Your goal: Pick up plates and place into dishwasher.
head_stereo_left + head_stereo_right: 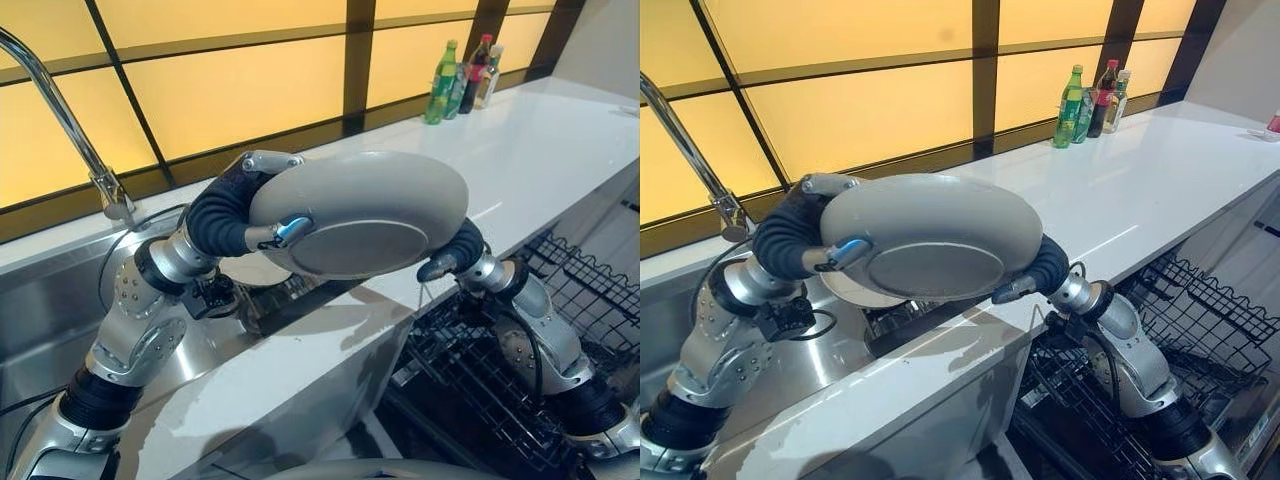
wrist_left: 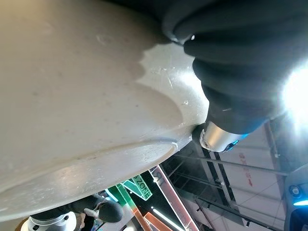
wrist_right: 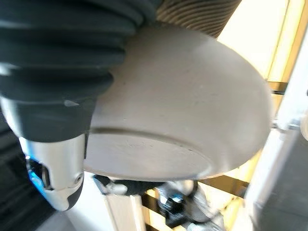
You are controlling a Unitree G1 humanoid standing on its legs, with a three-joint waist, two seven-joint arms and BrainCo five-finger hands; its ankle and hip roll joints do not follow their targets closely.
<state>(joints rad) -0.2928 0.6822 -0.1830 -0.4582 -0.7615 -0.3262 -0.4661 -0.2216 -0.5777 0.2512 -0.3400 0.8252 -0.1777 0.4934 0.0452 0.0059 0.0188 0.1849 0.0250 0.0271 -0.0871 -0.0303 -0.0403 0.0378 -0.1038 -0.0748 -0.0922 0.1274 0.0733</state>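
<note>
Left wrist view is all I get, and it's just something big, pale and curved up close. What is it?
Observer: A grey plate, underside facing the head camera.
Operator: Who's holding it?
Observer: The left robot hand; the right robot hand is closing on the opposite edge.
Operator: Where is it?
Observer: Raised over the white counter, with the open dishwasher rack below on the right.
Operator: Anything else there?
Observer: Bottles at the counter's far end.

Bottle labels: the bottles [image 1: 458,78] at the far end of the table [image 1: 540,150] carry print too small to read.
Plate: no lettering.
</note>
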